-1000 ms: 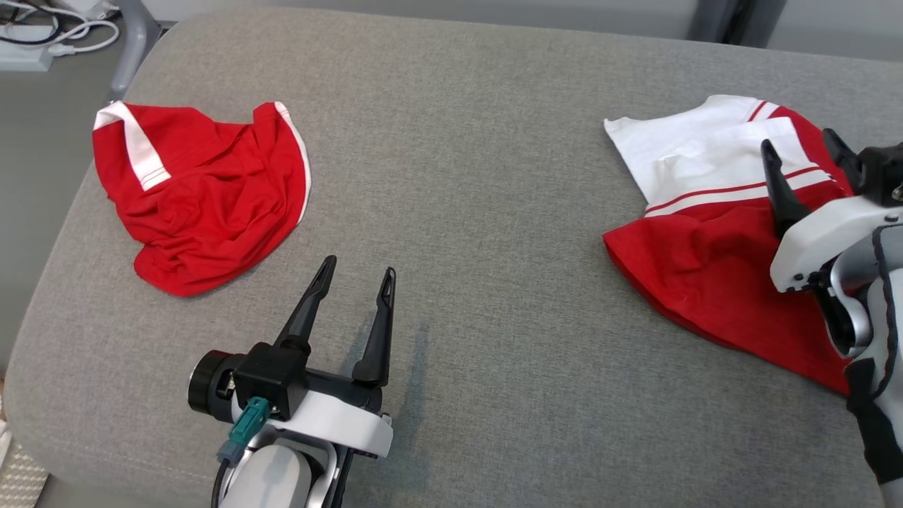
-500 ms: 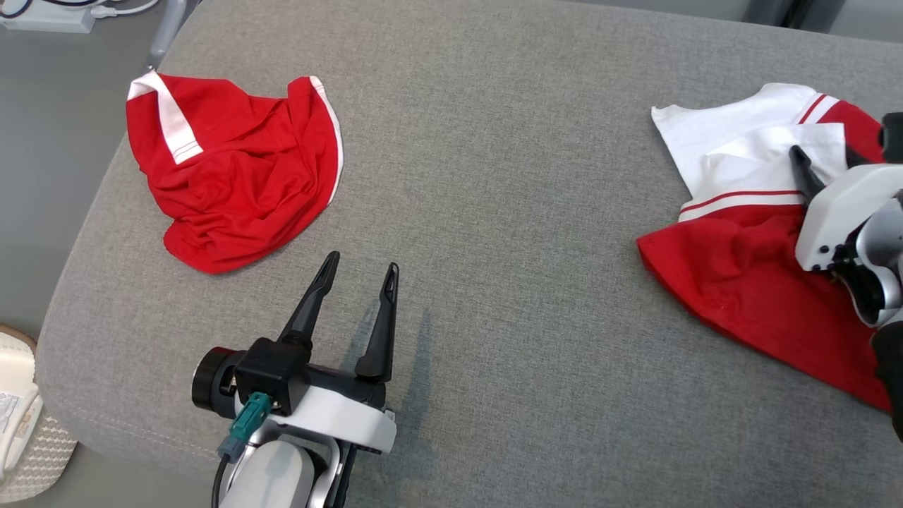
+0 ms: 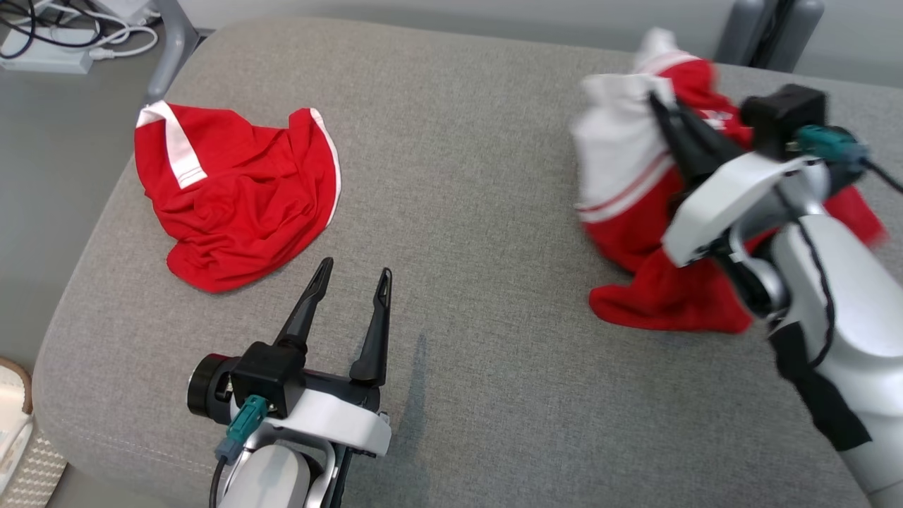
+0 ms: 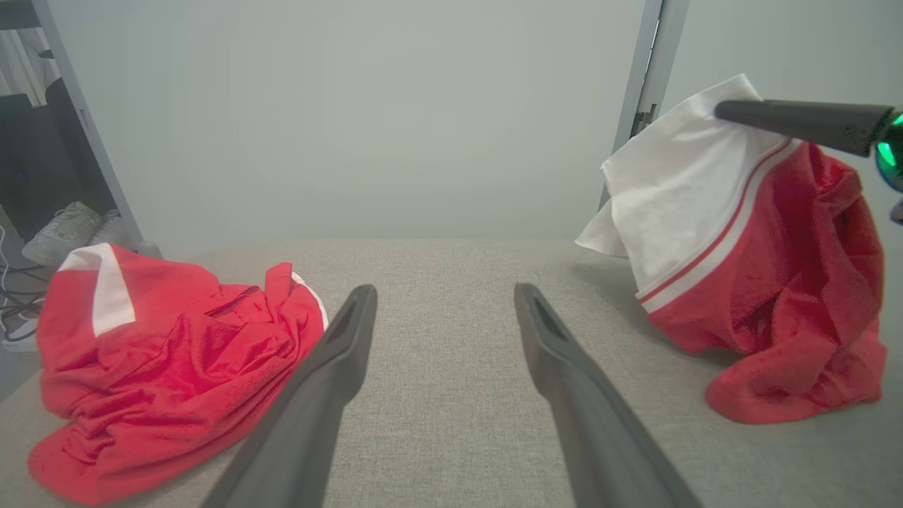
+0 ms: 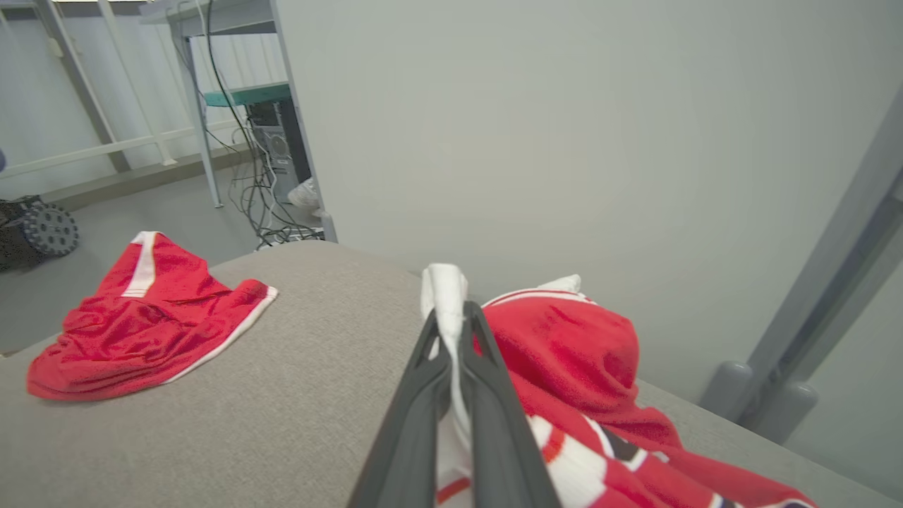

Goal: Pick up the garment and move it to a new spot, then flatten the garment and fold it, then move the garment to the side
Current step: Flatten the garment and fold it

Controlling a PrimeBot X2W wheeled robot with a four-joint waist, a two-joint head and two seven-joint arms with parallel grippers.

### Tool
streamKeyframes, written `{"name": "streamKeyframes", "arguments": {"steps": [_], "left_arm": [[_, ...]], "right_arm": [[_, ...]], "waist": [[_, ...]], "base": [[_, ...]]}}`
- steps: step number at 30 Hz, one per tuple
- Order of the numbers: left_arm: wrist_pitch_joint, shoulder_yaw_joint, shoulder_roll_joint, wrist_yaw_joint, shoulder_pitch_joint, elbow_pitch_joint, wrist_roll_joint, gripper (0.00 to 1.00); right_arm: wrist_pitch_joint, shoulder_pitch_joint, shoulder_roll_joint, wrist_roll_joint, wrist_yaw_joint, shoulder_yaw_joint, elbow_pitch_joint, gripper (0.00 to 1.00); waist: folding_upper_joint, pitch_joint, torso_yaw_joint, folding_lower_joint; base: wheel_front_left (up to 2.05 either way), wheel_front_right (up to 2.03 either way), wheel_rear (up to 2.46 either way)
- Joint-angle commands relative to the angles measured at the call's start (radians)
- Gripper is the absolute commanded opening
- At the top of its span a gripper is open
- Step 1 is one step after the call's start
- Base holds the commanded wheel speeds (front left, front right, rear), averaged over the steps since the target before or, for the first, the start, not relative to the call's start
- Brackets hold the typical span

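Observation:
The garment is a red and white shirt at the right of the grey cushion. My right gripper is shut on its white upper part and holds it bunched and raised, while its red lower end still rests on the cushion. The right wrist view shows white cloth pinched between the shut fingers at my right gripper, with red fabric hanging beside it. From the left wrist the garment hangs from a dark finger. My left gripper stands open over bare cushion near the front.
A second red garment with white trim lies crumpled at the cushion's left. Cables and a white power strip lie on the floor beyond the left corner. Grey posts stand behind the cushion at the right.
My right gripper has shut on the garment's white part and raised it off the cushion, bunching it. The head camera has shifted. The left gripper has stayed open in place.

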Motion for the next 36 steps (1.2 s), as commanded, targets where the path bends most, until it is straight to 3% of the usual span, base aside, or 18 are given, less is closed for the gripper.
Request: {"name": "streamKeyframes", "arguments": {"steps": [1,5,6,7,11,19,26,32,36], "left_arm": [[-0.004,0.006,0.004,-0.001,0.005,0.003,0.006,1.00],[-0.004,0.009,0.004,-0.003,0.015,0.006,0.009,1.00],[-0.004,0.010,0.004,-0.003,0.018,0.005,0.010,1.00],[-0.004,0.010,0.003,-0.003,0.022,0.005,0.009,1.00],[-0.004,0.012,0.004,-0.003,0.028,0.006,0.011,1.00],[-0.004,0.043,0.003,-0.008,0.053,0.002,0.002,1.00],[-0.004,0.072,0.004,-0.013,0.079,-0.010,0.007,1.00],[-0.004,0.088,0.004,-0.011,0.095,-0.022,0.005,1.00],[-0.004,0.096,0.004,-0.016,0.107,-0.023,0.011,1.00]], "right_arm": [[-0.003,-0.011,-0.013,0.026,0.000,0.034,-0.023,0.00],[0.039,-0.021,-0.040,0.129,0.000,0.202,-0.064,0.00],[0.043,-0.031,-0.052,0.131,0.000,0.230,-0.055,0.14],[0.041,-0.037,-0.057,0.126,0.000,0.256,-0.040,0.98],[0.031,-0.027,-0.041,0.169,0.000,0.327,0.012,1.00],[-0.068,0.032,-0.073,0.224,0.000,0.308,0.054,1.00],[-0.186,0.171,-0.085,0.171,0.000,0.135,0.070,1.00],[-0.219,0.311,-0.047,0.107,0.000,-0.023,0.041,1.00],[-0.227,0.422,0.013,0.053,0.000,-0.154,0.002,1.00]], "waist": [[0.0000,-0.013,-0.003,0.0000],[0.0000,-0.030,-0.005,0.0000],[0.0000,-0.032,-0.006,0.0000],[0.0000,-0.034,-0.006,0.0000],[0.0000,-0.043,-0.013,0.0000],[0.0000,-0.093,-0.069,0.0000],[0.0000,-0.148,-0.140,0.0000],[0.0000,-0.166,-0.185,0.0000],[0.0000,-0.169,-0.211,0.0000]], "base": [[0.00,0.00,0.00],[0.00,0.00,0.00],[0.00,0.00,0.00],[0.00,0.00,0.00],[0.00,0.00,0.00],[0.00,0.00,0.00],[0.00,0.00,0.00],[0.00,0.00,0.00],[0.00,0.00,0.00]]}}
